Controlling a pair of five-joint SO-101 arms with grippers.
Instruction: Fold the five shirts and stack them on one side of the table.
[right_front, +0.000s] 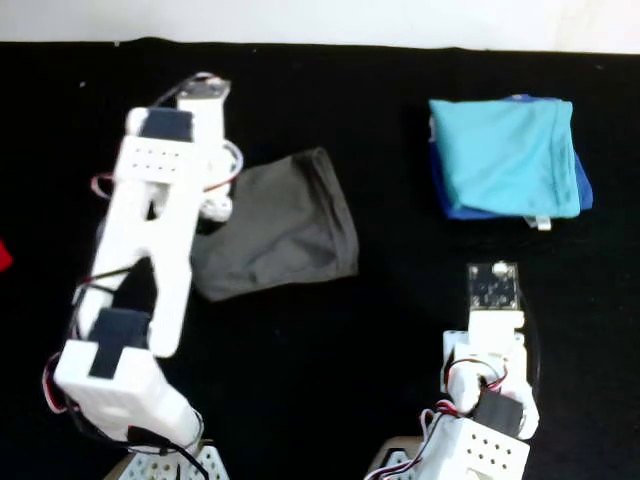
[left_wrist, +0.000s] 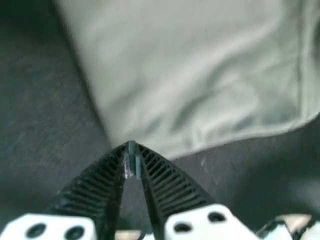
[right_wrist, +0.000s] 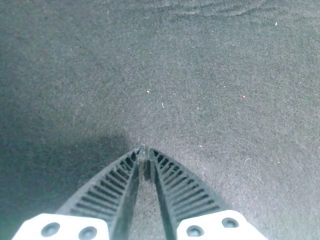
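Observation:
A dark grey shirt (right_front: 280, 225) lies folded on the black table left of centre. My left gripper (right_front: 215, 207) is at its left edge. In the left wrist view that gripper (left_wrist: 131, 150) is shut, its tips right at the edge of the grey shirt (left_wrist: 200, 75), and no cloth shows between the fingers. At the back right a folded cyan shirt (right_front: 505, 155) rests on a folded blue shirt (right_front: 583, 185). My right gripper (right_front: 494, 272) sits near the front right, below that stack. It is shut (right_wrist: 144, 152) over bare table cloth.
Black cloth covers the table (right_front: 400, 350). A bit of something red (right_front: 4, 256) shows at the left edge. The white arm bodies take up the front left and front right. A white strip runs along the table's far edge.

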